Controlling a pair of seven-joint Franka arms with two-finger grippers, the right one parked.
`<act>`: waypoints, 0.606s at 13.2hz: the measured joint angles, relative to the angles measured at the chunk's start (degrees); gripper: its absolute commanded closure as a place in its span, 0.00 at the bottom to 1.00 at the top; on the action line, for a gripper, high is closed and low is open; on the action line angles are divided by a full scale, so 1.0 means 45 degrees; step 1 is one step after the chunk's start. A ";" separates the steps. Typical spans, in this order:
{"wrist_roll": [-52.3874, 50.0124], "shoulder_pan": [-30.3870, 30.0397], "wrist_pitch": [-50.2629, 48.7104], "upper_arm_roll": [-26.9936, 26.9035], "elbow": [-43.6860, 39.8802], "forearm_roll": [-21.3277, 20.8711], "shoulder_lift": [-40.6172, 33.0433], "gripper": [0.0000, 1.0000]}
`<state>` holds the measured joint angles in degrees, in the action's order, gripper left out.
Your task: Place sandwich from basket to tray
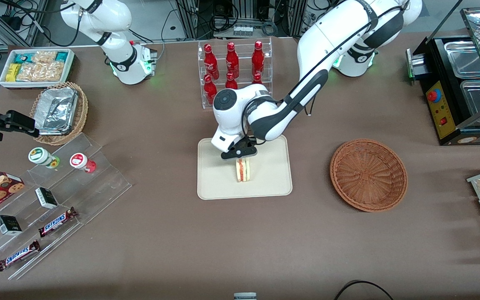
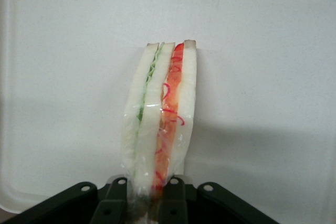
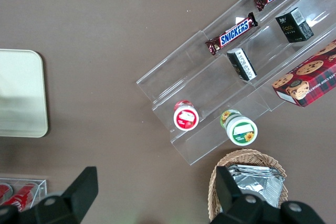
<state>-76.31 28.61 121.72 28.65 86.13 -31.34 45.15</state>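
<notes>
A cream tray [image 1: 265,183] lies flat in the middle of a brown table [image 1: 173,241]. The left arm's gripper [image 1: 240,157] hangs low over the tray, its black fingers [image 2: 173,200] clenched on one end of a sandwich [image 1: 243,170]. The sandwich stands on edge, with its layers of pale bread and its green and red filling showing. In the front view it sits over the middle of the tray; whether it rests on the tray's surface or is held just above it cannot be told. The wrist view shows the sandwich [image 2: 160,119] wrapped in clear film, reaching out from the fingers over the tray's pale floor [image 2: 273,77].

A round reddish-brown woven basket [image 1: 368,175] sits on the table beside the tray, toward the working arm's end, well apart from it, with nothing in it. A clear rack of red bottles [image 1: 233,66] stands farther from the front camera than the tray.
</notes>
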 measured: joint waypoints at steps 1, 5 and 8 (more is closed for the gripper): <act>-0.0003 0.0003 0.0007 -0.0003 -0.0019 -0.0023 -0.0001 0.01; -0.0050 -0.0020 -0.0161 -0.0061 -0.0333 -0.0030 -0.0130 0.01; -0.0160 -0.0183 -0.1615 -0.0073 -0.0798 0.0345 -0.1065 0.01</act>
<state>-77.03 27.78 114.45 28.33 82.53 -29.78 40.35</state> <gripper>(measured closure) 0.004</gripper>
